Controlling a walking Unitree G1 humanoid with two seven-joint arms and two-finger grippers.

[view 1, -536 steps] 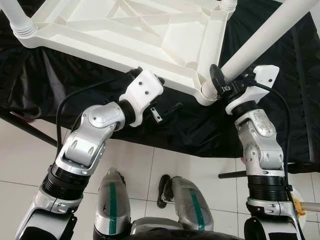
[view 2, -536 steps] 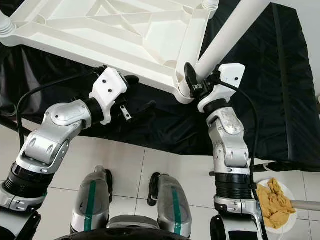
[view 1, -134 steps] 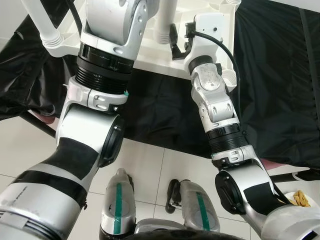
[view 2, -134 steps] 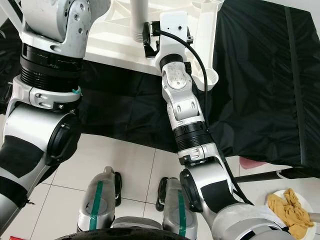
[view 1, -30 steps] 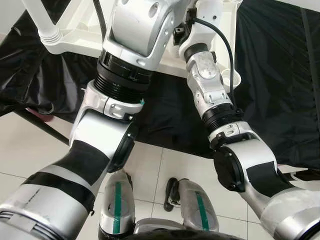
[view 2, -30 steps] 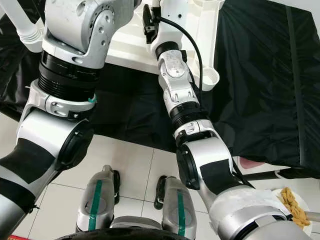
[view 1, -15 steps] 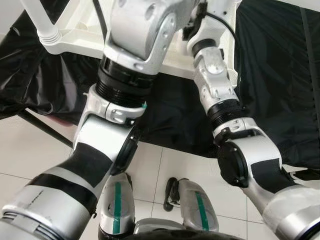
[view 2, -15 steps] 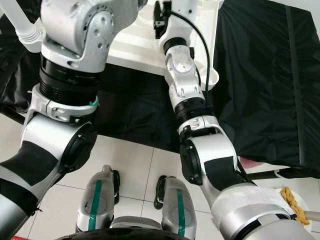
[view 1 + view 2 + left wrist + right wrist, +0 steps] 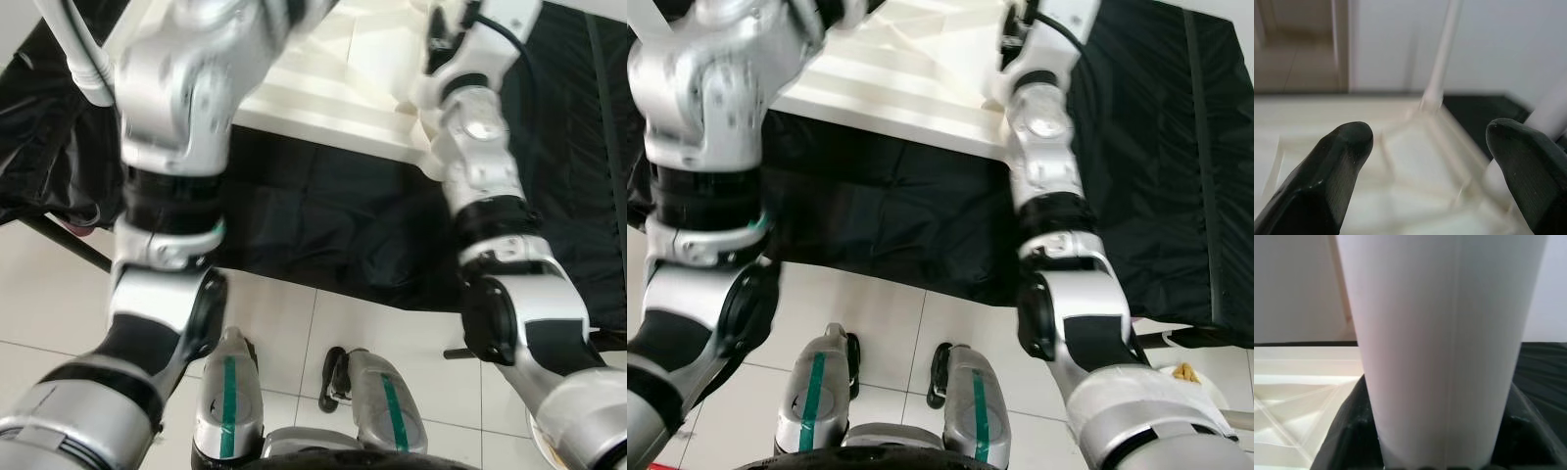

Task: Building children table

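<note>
Leg in hand at tabletop corner

Tabletop (image 9: 323, 69) lies upside down on black-draped desk (image 9: 1176, 147). My right hand (image 9: 1440, 450) grips white leg (image 9: 1444, 342) low: light, stiff, slick plastic. Left hand (image 9: 1435, 161) spread wide, empty.

A home room, tiled and plain.
White floor tiles (image 9: 59, 294), bare wall (image 9: 1400, 39), a doorway (blurred) (image 9: 1298, 44), black cloth (image 9: 1156, 166) spread out.

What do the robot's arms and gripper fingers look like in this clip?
Both arms are silver metal with black joint rings and black upper sections; the left arm has a teal mark, the right arm a black cable on its white wrist housing. The left gripper has thick, rounded black fingers.
</note>
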